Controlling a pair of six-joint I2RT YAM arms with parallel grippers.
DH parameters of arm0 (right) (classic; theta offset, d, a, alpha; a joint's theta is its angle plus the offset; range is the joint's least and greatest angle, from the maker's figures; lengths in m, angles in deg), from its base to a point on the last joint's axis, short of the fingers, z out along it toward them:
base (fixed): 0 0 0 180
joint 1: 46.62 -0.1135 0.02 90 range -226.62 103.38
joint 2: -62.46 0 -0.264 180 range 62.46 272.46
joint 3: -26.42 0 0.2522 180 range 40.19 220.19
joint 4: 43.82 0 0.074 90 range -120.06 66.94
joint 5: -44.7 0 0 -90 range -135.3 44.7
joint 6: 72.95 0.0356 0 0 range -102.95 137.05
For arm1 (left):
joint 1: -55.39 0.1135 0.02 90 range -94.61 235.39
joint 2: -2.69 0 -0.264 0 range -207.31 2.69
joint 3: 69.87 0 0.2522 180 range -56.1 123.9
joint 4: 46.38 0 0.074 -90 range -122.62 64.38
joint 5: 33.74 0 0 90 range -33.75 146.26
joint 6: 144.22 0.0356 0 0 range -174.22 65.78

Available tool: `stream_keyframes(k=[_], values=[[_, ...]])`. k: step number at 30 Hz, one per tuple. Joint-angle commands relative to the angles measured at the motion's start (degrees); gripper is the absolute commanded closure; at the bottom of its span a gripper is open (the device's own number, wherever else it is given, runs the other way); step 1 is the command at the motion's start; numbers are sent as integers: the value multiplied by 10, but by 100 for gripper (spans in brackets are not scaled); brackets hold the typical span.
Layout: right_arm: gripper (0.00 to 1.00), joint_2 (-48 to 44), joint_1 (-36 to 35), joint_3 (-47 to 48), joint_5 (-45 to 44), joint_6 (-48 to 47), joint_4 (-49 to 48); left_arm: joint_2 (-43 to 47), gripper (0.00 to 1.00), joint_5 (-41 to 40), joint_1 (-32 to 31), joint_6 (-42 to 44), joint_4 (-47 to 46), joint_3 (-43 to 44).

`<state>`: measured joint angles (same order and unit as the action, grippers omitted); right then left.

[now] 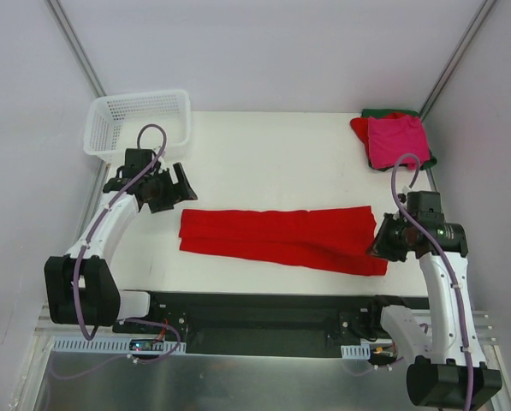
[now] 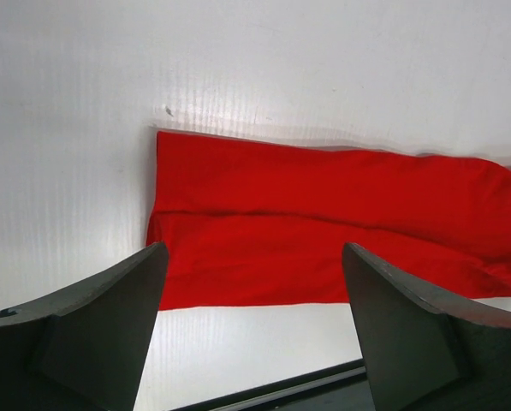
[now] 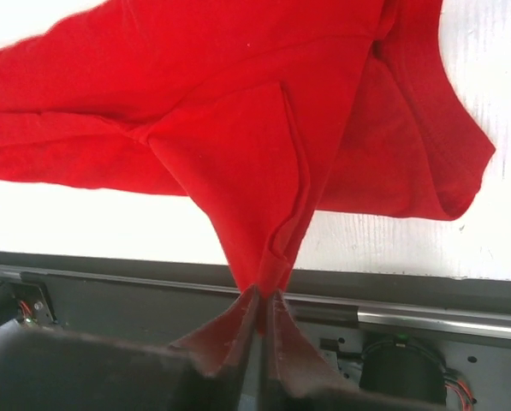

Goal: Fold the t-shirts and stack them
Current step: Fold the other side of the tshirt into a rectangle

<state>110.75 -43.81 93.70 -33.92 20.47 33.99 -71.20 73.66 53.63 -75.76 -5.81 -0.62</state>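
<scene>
One white bench [image 1: 264,154] is seen, with two arms bolted at its near edge.

Four shirts are counted. The largest as it lies is one bright red shirt [image 1: 272,233], folded lengthwise into a long strip that is laid across the middle of the bench from left to right. Its left end is flat and squared [image 2: 323,231]; at its right end the cloth is drawn up into a peak [image 3: 238,111].

One white mesh basket [image 1: 137,104] is set at the far left corner of the bench, well apart from the strip.

The other three shirts are stacked at the far right corner: one pink shirt [image 1: 395,141] is laid on top, one red shirt [image 1: 359,128] shows at its left edge, and one green shirt [image 1: 377,112] is seen at the bottom, along the far edge.

Two end effectors are in view. The left end effector [image 1: 180,190] is released, its jaws spread wide above the strip's left end [image 2: 255,250], with no cloth touched. The right end effector [image 1: 379,244] is clenched on the bright red shirt; the peak of cloth is pinched between its closed jaws [image 3: 262,295] at the strip's near right corner.
</scene>
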Motion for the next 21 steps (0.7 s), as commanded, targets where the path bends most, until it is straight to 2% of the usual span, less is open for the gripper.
stream_keyframes(k=[1,3,6,10,13,20,21], values=[[57,-21,4,0,5,-3,34,-19,18,45,3,-25,-33,20],[42,-26,4,3,-5,-2,44,-29,18,50,-3,-31,-44,25],[31,-41,4,10,-15,5,53,-37,19,62,-11,-34,-60,31],[30,-52,4,17,-30,14,51,-45,19,76,-23,-43,-84,27],[30,-52,4,8,-5,19,23,-51,19,100,-36,-49,-113,21],[30,-25,-1,-49,42,34,-67,-72,28,106,-103,-55,-172,2],[30,-26,-2,-59,43,36,-85,-75,32,98,-110,-61,-177,-5]])
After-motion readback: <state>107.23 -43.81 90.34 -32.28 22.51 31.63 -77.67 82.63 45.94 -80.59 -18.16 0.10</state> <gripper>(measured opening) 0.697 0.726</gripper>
